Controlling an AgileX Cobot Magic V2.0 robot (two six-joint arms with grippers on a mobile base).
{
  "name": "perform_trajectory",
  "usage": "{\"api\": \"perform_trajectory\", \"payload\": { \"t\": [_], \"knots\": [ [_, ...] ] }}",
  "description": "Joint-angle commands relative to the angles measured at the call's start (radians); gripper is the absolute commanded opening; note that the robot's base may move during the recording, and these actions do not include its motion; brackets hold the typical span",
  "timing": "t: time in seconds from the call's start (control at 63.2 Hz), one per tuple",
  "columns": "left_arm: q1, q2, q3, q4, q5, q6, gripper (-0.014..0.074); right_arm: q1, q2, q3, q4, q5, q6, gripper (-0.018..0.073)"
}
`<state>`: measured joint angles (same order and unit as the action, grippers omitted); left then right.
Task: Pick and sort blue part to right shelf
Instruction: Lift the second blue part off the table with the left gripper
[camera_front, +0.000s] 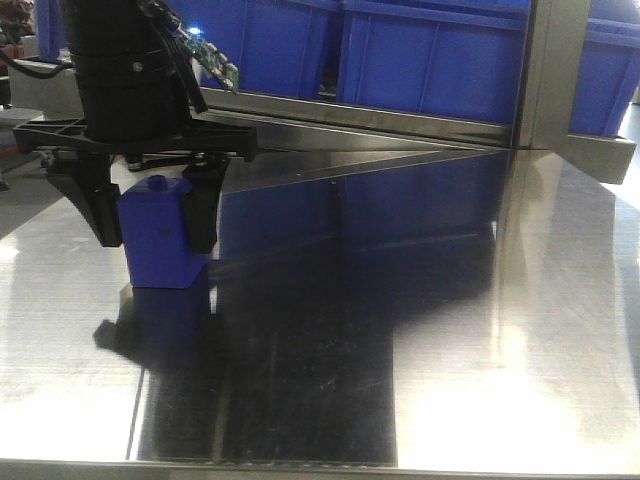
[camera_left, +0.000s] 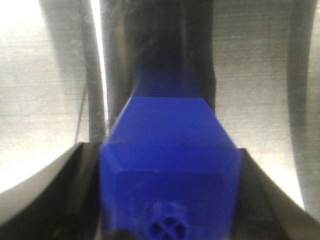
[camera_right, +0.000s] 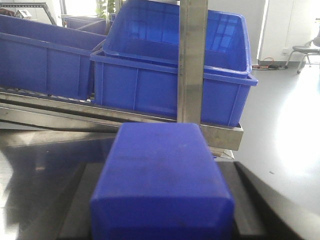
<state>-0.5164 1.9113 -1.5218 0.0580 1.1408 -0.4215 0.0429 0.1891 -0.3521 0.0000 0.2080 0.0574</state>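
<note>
Exterior front-facing view, middle left: the left gripper (camera_front: 155, 240) clamps the upright blue part (camera_front: 158, 258) standing on the steel table (camera_front: 450, 340), while the right gripper (camera_right: 161, 172) pinches a blue block (camera_right: 161, 195) before the right shelf (camera_right: 192, 65)

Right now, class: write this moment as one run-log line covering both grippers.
left gripper: shut on blue part, standing on steel table | right gripper: shut on blue block, facing right shelf | sort: not done
</note>
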Motion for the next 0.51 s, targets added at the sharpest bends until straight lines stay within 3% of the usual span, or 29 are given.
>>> {"api": "perform_trajectory", "payload": {
  "t": [0.0,0.348,0.49],
  "knots": [
    [-0.005,-0.050,-0.030,-0.001,-0.002,-0.011,0.0409,-0.003,0.009,-0.029,-0.014,-0.095,-0.012,0.0412],
    [-0.005,-0.094,-0.030,-0.002,-0.002,-0.006,0.0367,-0.003,0.009,-0.029,-0.014,-0.095,-0.012,0.0412],
    [0.006,-0.150,-0.020,-0.041,-0.007,0.111,0.0367,-0.003,0.009,-0.029,-0.014,-0.095,-0.012,0.0412]
  ]
}}
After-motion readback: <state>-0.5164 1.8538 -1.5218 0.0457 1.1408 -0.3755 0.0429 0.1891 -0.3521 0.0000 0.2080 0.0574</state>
